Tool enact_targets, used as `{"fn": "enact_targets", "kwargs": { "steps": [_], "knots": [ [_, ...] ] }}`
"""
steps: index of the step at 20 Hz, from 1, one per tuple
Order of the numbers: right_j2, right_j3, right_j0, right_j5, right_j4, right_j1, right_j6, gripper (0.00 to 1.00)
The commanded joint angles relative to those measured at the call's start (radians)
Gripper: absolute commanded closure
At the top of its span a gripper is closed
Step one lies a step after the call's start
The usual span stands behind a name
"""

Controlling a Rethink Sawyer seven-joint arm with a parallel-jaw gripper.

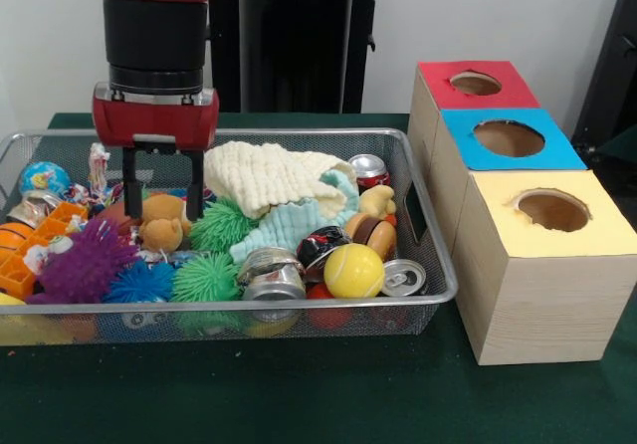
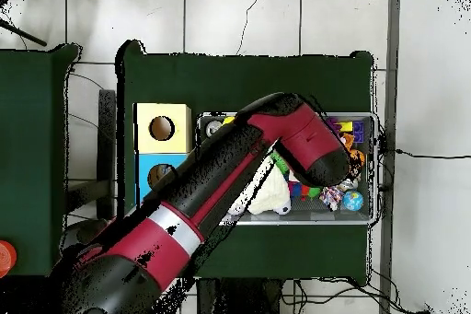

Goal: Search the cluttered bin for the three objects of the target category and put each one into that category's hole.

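Hanging over the end of the bin (image 1: pixel 413 205) farthest from the blue-topped box (image 1: pixel 510 137), the gripper (image 1: pixel 165 180) points down at a slight tilt with its two dark fingers parted, nothing between them, tips just above a tan plush toy (image 1: pixel 162 223); a posture that reads as poised to probe the clutter rather than to carry anything.

Contents, listed outward from the blue-topped box: a red drink can (image 1: pixel 369 170) and a silver can (image 1: pixel 402 279) against the nearest wall; a yellow ball (image 1: pixel 353 270) and crushed cans (image 1: pixel 271 275) beside them; a cream knitted cloth (image 1: pixel 269 177) draped over a pale teal cloth (image 1: pixel 294 225) across the middle, likely hiding whatever lies beneath; green spiky balls (image 1: pixel 207 277), a blue one (image 1: pixel 139 282) and a purple one (image 1: pixel 82 263) farther off; an orange plastic crate piece (image 1: pixel 20 275) and a small globe ball (image 1: pixel 44 177) at the farthest end.

Clear plastic film pieces: none can be made out with certainty; they would be see-through and easily buried, so I judge the search not finished.

The hole (image 1: pixel 509 138) sits open in the blue top, between the red-topped box (image 1: pixel 476 84) and the yellow-topped box (image 1: pixel 552 210), just beside the bin, so a carry would be short; overhead, the arm (image 2: pixel 221 177) crosses the bin and covers much of it.
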Motion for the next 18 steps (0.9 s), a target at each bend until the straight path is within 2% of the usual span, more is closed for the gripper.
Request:
{"fn": "enact_targets", "kwargs": {
  "steps": [1,8,18],
  "knots": [
    [0.170,-0.045,-0.023,-0.057,0.075,0.022,0.273,0.00],
    [0.188,-0.051,-0.026,0.002,0.113,0.043,0.265,0.00],
    [0.190,-0.115,-0.041,0.084,0.158,0.113,0.280,0.00]
  ]
}}
